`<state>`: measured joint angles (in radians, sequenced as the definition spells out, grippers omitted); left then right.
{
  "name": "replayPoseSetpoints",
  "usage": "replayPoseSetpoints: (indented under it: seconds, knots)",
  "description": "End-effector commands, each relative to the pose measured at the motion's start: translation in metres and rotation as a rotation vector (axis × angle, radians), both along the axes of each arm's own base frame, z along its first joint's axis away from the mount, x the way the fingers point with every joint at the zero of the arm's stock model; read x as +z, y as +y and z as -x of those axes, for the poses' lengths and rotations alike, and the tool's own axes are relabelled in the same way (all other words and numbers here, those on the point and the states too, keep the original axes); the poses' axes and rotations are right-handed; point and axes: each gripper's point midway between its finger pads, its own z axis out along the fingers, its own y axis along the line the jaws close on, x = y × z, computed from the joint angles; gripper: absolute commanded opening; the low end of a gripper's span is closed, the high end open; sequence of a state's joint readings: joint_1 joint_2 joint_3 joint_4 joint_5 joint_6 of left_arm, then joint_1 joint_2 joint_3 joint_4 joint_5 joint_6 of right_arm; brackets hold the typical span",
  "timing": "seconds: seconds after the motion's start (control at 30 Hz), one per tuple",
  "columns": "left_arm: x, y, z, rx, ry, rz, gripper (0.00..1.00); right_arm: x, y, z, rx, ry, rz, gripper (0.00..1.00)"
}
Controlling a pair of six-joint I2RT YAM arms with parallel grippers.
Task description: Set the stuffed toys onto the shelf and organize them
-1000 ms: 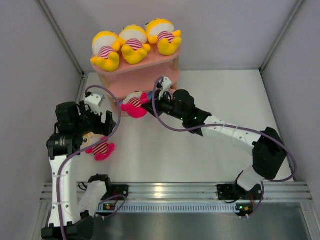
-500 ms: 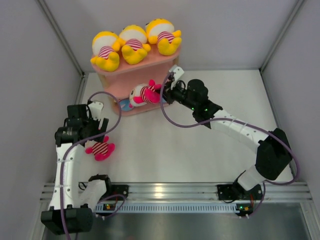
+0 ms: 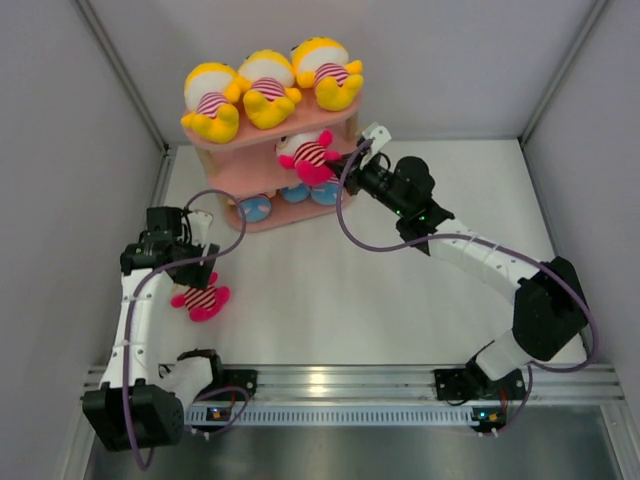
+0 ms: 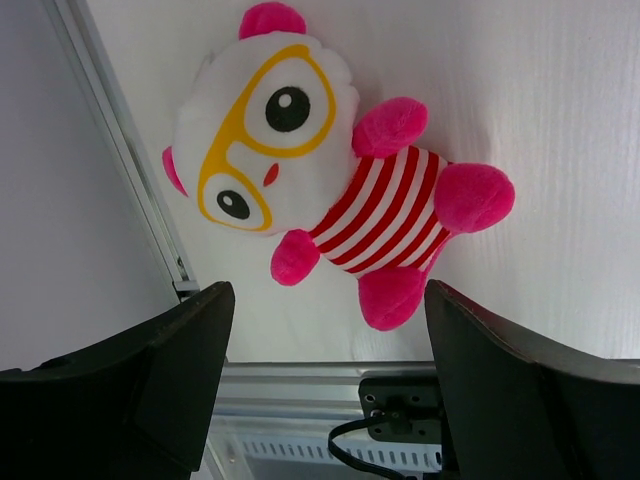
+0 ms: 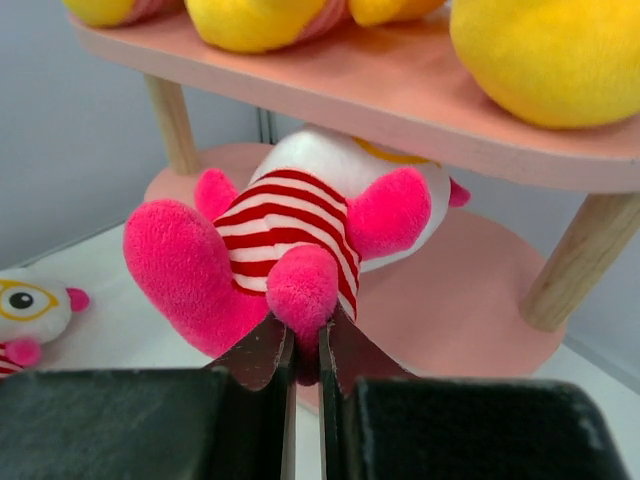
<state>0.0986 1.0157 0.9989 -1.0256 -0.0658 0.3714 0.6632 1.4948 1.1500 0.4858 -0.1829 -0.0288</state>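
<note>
The shelf (image 3: 270,133) mostly hides the head of the pink toy (image 3: 312,158); bottom-tier toys (image 3: 256,208) barely show

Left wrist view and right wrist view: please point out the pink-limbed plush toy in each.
Lying pink-limbed plush toy (image 4: 385,215): left wrist view, on its striped shirt.
Held pink-limbed plush toy (image 5: 288,236): right wrist view, on its striped shirt.

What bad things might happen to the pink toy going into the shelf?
1. The right gripper pinches the pink toy by one foot only, so it might slip out or flop off the middle board.
2. The toy is close under the top board. Lifting it could bump that board and shake the yellow toys sitting at its edge.
</note>
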Motion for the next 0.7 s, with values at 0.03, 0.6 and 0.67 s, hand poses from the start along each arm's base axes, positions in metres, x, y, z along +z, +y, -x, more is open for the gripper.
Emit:
replayPoseSetpoints:
  seconds: [0.03,0.6,0.67]
  knots:
    - [-0.007,0.017,-0.005,0.006,0.008,-0.054,0.83,-0.012,-0.003,-0.033,0.014,0.026,-0.057,0.00]
    - [-0.063,0.066,-0.008,0.034,0.144,0.076,0.84,-0.057,0.005,-0.091,-0.059,0.148,-0.047,0.09]
    - [-0.067,0.065,-0.013,0.021,0.144,0.101,0.83,-0.052,0.002,-0.086,-0.057,0.139,-0.046,0.21]
